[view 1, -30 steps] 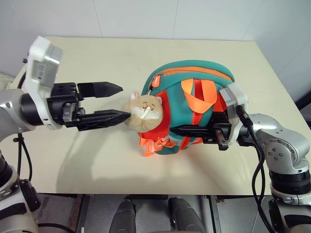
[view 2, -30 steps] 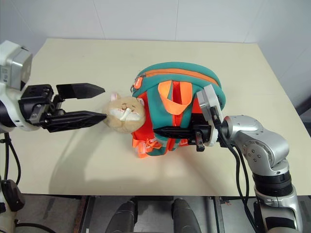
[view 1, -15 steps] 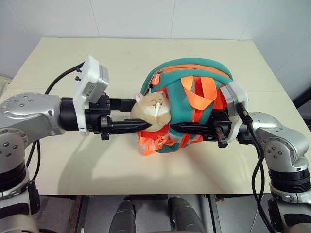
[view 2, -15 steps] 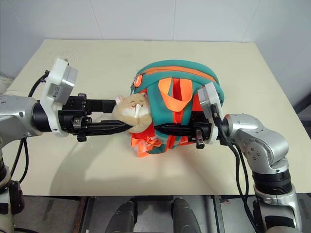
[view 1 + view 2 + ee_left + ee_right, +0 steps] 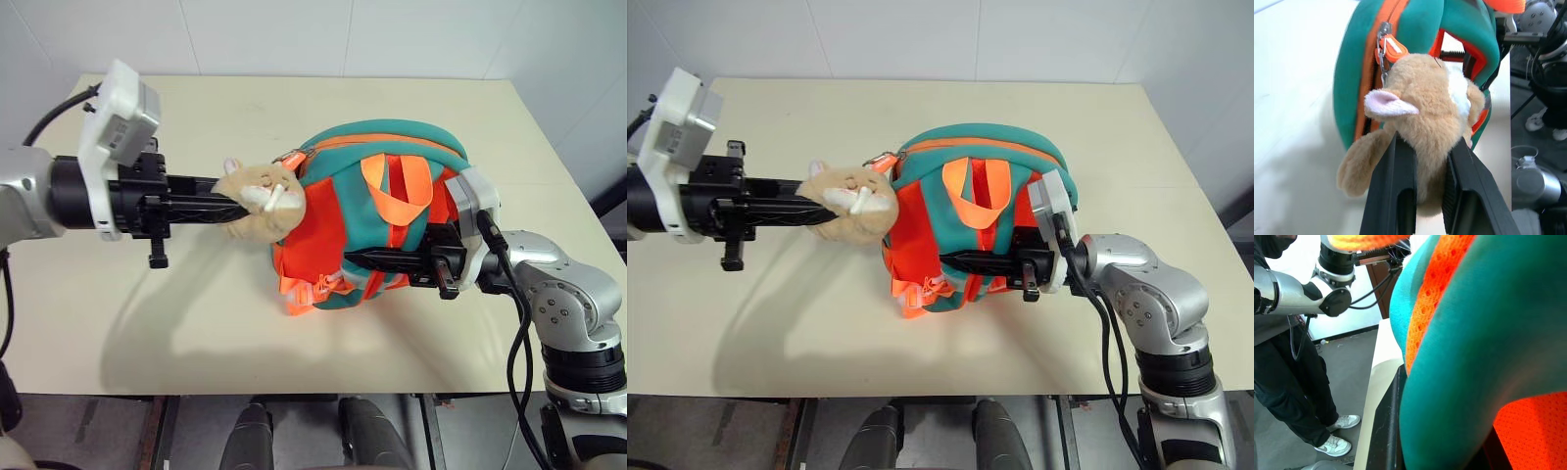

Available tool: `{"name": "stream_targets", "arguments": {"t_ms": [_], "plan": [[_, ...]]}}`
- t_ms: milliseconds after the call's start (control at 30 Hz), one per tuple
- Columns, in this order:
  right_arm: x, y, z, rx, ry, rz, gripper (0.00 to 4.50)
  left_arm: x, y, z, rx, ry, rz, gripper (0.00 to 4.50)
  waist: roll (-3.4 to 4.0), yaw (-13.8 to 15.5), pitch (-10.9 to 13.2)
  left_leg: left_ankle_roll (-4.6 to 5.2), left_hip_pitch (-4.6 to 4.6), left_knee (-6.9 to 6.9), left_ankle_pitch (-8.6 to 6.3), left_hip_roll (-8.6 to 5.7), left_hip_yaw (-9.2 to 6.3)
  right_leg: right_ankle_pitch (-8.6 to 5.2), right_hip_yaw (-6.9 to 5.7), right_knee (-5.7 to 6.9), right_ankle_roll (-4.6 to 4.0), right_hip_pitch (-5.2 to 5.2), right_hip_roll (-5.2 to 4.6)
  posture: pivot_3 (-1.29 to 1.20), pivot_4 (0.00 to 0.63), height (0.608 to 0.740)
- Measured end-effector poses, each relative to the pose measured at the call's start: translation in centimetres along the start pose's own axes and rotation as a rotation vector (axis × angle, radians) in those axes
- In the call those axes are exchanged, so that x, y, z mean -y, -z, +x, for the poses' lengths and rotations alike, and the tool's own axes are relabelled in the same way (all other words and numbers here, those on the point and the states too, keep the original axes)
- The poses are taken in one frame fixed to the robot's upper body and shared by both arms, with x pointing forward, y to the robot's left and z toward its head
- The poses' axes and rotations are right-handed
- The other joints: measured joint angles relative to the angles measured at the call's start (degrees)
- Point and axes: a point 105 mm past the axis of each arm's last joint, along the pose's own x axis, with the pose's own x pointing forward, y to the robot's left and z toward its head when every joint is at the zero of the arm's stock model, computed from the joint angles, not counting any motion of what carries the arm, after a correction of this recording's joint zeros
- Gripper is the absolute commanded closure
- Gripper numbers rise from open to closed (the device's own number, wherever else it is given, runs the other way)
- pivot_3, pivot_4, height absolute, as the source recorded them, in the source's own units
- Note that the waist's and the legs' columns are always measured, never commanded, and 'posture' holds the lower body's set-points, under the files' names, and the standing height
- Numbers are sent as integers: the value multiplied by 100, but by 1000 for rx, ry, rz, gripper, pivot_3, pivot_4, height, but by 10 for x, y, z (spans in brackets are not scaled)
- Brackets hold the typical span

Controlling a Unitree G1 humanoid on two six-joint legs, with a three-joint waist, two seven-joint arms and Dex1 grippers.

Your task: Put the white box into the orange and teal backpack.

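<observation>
**Left and right eye views.** Item: orange and teal backpack (image 5: 377,220), standing at centre of the counter (image 5: 196,323), teal top at 12 o'clock, buckles at 6. Zip line along the top appears mostly shut. Left hand (image 5: 235,201) comes in from 9 o'clock, fingers drawn in on the plush cat charm (image 5: 260,191), which hangs at the pack's 10 o'clock by the zip pull. Right hand (image 5: 358,259) comes in from 3 o'clock, fingers near-closed on the pack's strap side low down. White box: cannot be located on the counter from these views.

**Left wrist view.** Two black fingers (image 5: 1396,186) pinch the tan charm from both sides; its clip meets the orange zip pull (image 5: 1391,46) just beyond.

**Right wrist view.** Teal and orange fabric pressed against the hand's finger (image 5: 1383,431); grip on fabric, exact fold unclear. A person (image 5: 1293,382) stands past the counter edge.

**Risks, judged.**
- Grip is on soft plush, not the pull: the charm may squash and slip out, leaving the zip unopened.
- Pulling off the zip's line may jam the slider or strain the clip.
- If the right hand's hold on fabric gives, the whole pack drags toward 9 o'clock rather than opening.
- An opening too short would block a box about as long as the pack.
</observation>
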Motion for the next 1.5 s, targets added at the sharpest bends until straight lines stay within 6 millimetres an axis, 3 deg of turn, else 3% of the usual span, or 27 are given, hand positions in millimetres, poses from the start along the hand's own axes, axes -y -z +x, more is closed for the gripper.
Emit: {"name": "stream_targets", "arguments": {"t_ms": [200,433,967,1233,1367,1500], "plan": [[-1,2,-1,5,5,12,4478,-19,18,-15,-80,-9,-23,4221,1,-2,0,0,0,-5,0,1,4,-2,0,-4,-3,-2,0,0,150,740],[-3,3,-1,13,14,15,4478,-42,52,-19,-189,58,-60,4222,1,2,0,1,-2,-9,-1,2,6,-4,0,-6,-8,-5,0,0,150,740],[-2,4,-1,51,47,22,4478,-53,123,21,-449,253,-39,4224,1,-5,0,2,0,-3,-1,4,4,-7,0,22,-7,-7,4,0,150,740],[-4,6,-5,16,60,3,4478,-62,125,27,-431,211,3,4225,1,3,0,4,1,10,0,3,2,-7,1,34,-7,-7,3,0,150,740],[1,15,-17,-144,118,-57,3168,-64,97,27,-215,187,42,2891,0,22,0,4,-3,14,0,3,-1,-7,-3,34,-6,-7,3,0,150,740],[-2,19,-24,-192,99,-74,1714,-67,98,11,-203,108,45,1467,1,-5,0,4,1,8,0,4,0,-8,-1,35,-6,-7,3,0,150,740]]}}
